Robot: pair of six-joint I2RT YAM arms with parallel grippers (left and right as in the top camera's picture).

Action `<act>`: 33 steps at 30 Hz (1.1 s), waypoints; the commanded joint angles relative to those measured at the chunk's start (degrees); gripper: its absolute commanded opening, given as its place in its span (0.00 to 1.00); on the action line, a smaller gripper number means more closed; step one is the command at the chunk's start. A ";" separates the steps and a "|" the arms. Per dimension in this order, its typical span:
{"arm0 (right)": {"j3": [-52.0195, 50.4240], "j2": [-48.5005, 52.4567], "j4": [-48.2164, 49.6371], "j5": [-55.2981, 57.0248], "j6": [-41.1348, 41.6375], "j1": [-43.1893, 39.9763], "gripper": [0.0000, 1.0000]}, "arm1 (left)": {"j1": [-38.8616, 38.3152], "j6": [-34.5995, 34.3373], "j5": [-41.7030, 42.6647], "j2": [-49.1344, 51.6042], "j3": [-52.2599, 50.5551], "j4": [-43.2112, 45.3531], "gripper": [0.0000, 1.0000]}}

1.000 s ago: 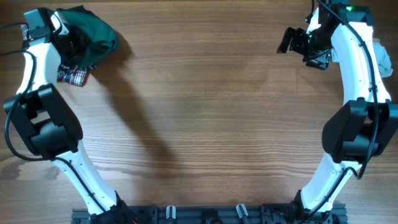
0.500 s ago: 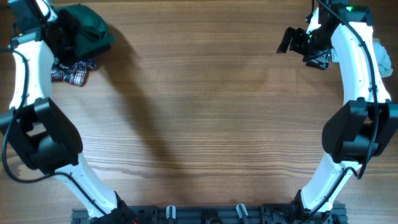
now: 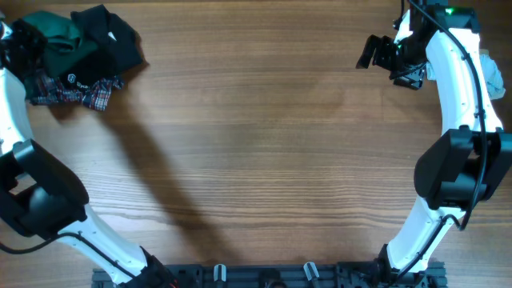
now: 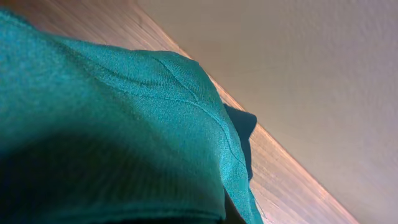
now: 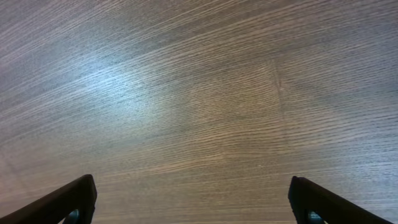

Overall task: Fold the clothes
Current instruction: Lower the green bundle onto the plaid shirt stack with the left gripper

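My left gripper (image 3: pixel 16 44) has swung left, clamped on the green garment (image 3: pixel 62 42) in the far-left corner, probably pulling it off the plaid shirt (image 3: pixel 76 90) to spread it. My right gripper (image 3: pixel 386 54) waits wide open, empty.

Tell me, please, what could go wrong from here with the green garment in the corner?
1. The green garment lies tangled with the black shirt and the plaid shirt. A pull by the left jaws, which are shut on it, may drag those along.
2. The left wrist view shows the garment close to the edge of the table, so it may slip off.
3. The right gripper is open and far away, so a one-sided pull may bunch the cloth.
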 commanded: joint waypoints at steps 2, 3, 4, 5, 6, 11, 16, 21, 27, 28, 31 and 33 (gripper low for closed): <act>0.57 -0.74 -0.11 -0.92 0.87 0.07 1.00 | 0.39 -1.84 -0.07 -1.40 0.31 2.82 0.04; 0.57 -0.74 -0.22 -0.92 0.85 0.07 1.00 | 0.28 -2.12 -0.09 -1.03 0.31 2.82 0.04; 0.57 -0.74 -0.28 -0.92 0.85 0.07 1.00 | 0.24 -2.14 -0.04 -0.70 0.31 2.78 0.04; 0.57 -0.74 -0.35 -0.92 0.81 0.07 1.00 | 0.24 -2.14 -0.07 -0.33 0.28 2.67 0.06; 0.57 -0.74 -0.37 -0.92 0.81 0.07 1.00 | 0.24 -2.12 -0.11 0.17 0.28 2.49 0.09; 0.57 -0.74 -0.72 -0.92 0.76 0.07 1.00 | 0.85 -2.08 -0.13 2.62 0.28 4.13 0.06; 0.57 -0.74 -0.79 -0.92 0.79 0.07 1.00 | 1.27 -2.05 0.13 5.27 0.28 3.87 0.18; 0.57 -0.74 -0.76 -0.92 0.83 0.07 1.00 | 1.20 -2.32 1.46 6.12 0.28 1.05 0.13; 0.57 -0.74 -0.68 -0.94 0.87 0.07 1.00 | 0.59 -5.35 7.15 6.12 0.28 -2.69 0.73; 0.57 -0.74 -0.68 -0.94 0.85 0.07 1.00 | 0.37 -5.35 8.33 6.12 0.28 -2.84 0.87; 0.57 -0.74 -0.68 -0.94 0.87 0.07 1.00 | -0.07 -6.73 11.91 6.12 0.28 -2.82 0.89; 0.57 -0.74 -0.68 -0.96 0.87 0.09 1.00 | -0.26 -8.39 16.74 6.10 0.28 -2.40 0.89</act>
